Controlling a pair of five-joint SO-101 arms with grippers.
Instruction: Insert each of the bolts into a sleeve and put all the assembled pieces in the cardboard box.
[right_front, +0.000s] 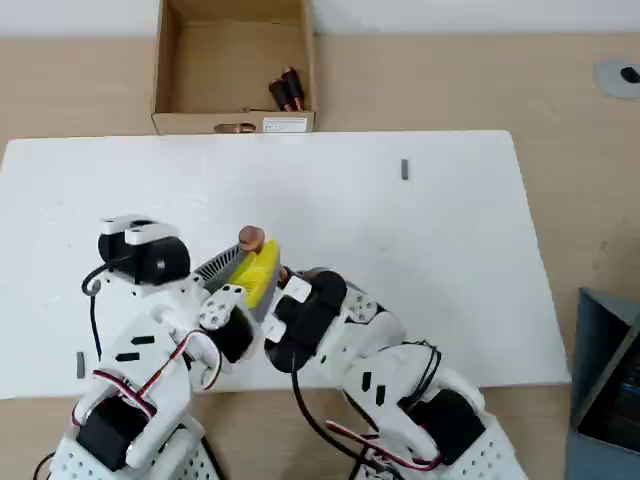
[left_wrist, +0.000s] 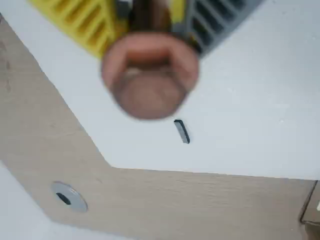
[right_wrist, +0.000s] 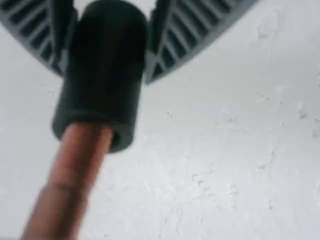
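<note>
1. While the left gripper (right_front: 245, 258) pinches a copper-coloured hex-head bolt (left_wrist: 150, 75) between its yellow and grey fingers, the right gripper (right_wrist: 107, 35) is clamped on a black cylindrical sleeve (right_wrist: 100, 75).
2. The bolt's shaft enters the open end of the sleeve, and the two grippers meet tip to tip.
3. Both grippers are over the white board (right_front: 450, 300) that covers the wooden worktop (right_front: 580, 200), toward the board's near edge and left of its middle.
4. An open cardboard box (right_front: 190, 122) stands on the worktop, touching the board's far edge, left of centre.
5. Two dark pieces with copper ends (right_front: 287, 90) lie inside the box against its right wall.
6. A small dark grey bar (right_front: 404, 169) lies on the board near its far edge, right of the box and well apart from the grippers.
7. A second grey bar (right_front: 80, 364) lies by the board's near left corner.
8. A round grey disc (right_front: 618, 75) is set into the worktop near its far right corner.
</note>
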